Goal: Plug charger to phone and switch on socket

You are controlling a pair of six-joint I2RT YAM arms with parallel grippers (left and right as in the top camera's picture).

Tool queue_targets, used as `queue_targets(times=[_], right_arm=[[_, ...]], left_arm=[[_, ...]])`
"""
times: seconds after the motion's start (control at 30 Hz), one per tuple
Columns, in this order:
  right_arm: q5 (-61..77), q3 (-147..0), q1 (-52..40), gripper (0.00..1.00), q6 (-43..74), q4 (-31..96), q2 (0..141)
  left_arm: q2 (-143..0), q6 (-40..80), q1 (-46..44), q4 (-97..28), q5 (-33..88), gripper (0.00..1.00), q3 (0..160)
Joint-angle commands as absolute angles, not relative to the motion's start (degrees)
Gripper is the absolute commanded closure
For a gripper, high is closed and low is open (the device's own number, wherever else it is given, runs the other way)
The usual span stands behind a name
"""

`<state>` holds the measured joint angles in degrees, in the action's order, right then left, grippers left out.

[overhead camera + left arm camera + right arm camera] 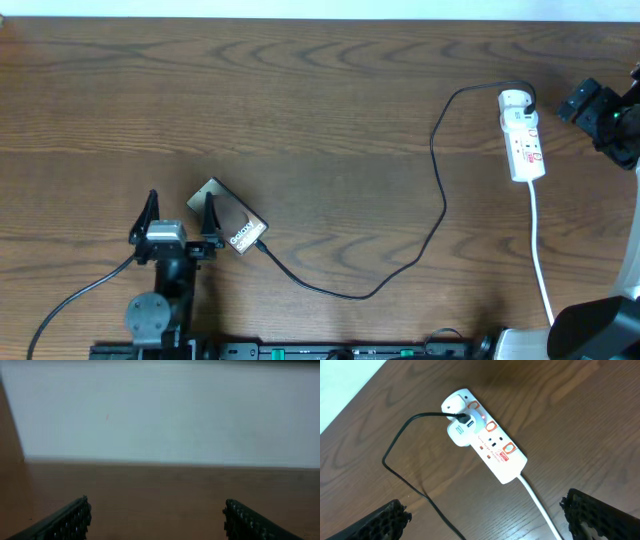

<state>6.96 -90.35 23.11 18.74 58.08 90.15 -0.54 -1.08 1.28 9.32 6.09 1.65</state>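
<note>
The wide brown wood-grain table (300, 100) carries everything. The biggest piece on it is the narrow white plastic power strip (522, 135) with red marks. It lies toward 2 o'clock in the overhead view, its long axis running 12 to 6 and its thicker white cord (540, 250) trailing off toward 6.

The right gripper (482, 510) hangs near it. Overhead the strip lies at the gripper's 9 o'clock; in the wrist view it is straight ahead at 12, slanting from 10 to 4. The fingers are spread wide with nothing between them. This arm is by far the nearer one for the switch (the left is well apart, across the table). A small red glow shows by the strip's upper rocker, so the socket may already be live, though I cannot tell for sure.

The left gripper (180, 205) sits toward 7 o'clock of the table, likewise released and empty in its own wrist view. The small flat phone (228, 222), a dark brown and silvery slab with white lettering, lies at its 3 o'clock. It is well below one finger, with its long axis from 10 to 4.

The long thin black charger cable (440, 200) leaves a white adapter (460, 432) plugged into the strip's rounded end. It loops toward 6 and meets the phone's 4 o'clock end; whether its small plug is seated is too small to tell.
</note>
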Motion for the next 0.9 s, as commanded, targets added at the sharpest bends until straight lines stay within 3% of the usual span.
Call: queue_targets(times=[0.0, 0.1, 0.3, 0.87], right_arm=[[6.7, -90.8, 23.3, 0.01, 19.2, 58.1, 89.7], [6.7, -90.8, 23.3, 0.01, 19.2, 58.1, 89.7], [6.7, -90.8, 23.3, 0.01, 19.2, 58.1, 89.7], [6.7, -90.8, 23.3, 0.01, 19.2, 58.1, 89.7]], left_arm=[[-0.1, 11.5, 2.3, 3.9, -0.8, 0.16, 0.2], [-0.1, 18.9, 2.3, -2.5, -7.4, 0.16, 0.2], [-0.1, 13.1, 2.3, -4.1, -5.2, 0.16, 0.3], [-0.2, 13.1, 2.3, -3.8, -5.2, 0.16, 0.3]])
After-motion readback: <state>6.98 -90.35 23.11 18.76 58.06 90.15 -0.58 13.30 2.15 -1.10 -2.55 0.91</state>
